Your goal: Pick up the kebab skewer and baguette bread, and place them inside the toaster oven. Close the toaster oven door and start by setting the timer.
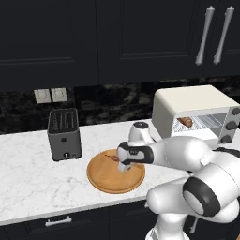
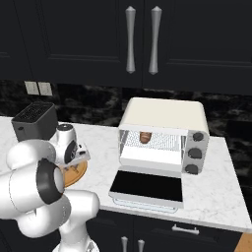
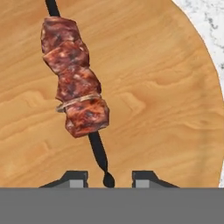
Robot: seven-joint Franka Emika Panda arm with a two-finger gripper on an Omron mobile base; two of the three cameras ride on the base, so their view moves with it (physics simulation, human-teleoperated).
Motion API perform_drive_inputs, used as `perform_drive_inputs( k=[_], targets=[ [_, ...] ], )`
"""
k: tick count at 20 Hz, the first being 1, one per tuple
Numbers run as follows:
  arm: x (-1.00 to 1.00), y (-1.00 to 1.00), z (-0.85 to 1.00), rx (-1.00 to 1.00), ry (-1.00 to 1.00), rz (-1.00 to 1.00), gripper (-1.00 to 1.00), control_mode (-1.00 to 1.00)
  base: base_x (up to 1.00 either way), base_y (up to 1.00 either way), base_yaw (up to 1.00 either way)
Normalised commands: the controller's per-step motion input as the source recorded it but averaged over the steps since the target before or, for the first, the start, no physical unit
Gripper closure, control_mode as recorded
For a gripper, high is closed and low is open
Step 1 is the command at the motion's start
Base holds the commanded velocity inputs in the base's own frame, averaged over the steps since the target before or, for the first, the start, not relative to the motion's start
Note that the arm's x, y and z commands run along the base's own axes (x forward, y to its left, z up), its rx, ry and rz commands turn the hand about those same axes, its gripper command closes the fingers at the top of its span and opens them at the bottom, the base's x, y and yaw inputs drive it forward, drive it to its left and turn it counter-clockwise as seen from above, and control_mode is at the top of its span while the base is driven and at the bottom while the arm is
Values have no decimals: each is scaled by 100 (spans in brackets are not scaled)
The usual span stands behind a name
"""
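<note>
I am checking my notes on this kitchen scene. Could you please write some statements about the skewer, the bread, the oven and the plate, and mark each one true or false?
1. The toaster oven door is open and folded down flat. True.
2. The baguette bread lies on the round wooden plate. False: it is already inside the toaster oven, on the rack.
3. The kebab skewer lies on the wooden plate. True.
4. The gripper hangs over the dark slot toaster. False: it is down at the plate, its fingertips either side of the skewer's stick end.
5. The slot toaster stands to the right of the toaster oven. False: it stands to the left.
</note>
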Motion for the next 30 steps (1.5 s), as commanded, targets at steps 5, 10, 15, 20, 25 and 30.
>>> perform_drive_inputs(
  k=[5, 10, 15, 20, 25, 30],
  targets=[
    [-4, -10, 26, 0, 0, 0, 100, -100, 0, 0, 0],
    [0, -1, 45, 0, 0, 0, 100, -100, 0, 0, 0],
    [-15, -13, 50, 0, 0, -3, 100, -100, 0, 0, 0],
    [-40, -30, 33, 0, 0, -2, 100, -100, 0, 0, 0],
    [-61, -52, 13, 0, 0, -1, 100, -100, 0, 0, 0],
    [-55, -48, 28, 0, 0, -2, 100, -100, 0, 0, 0]
  ],
)
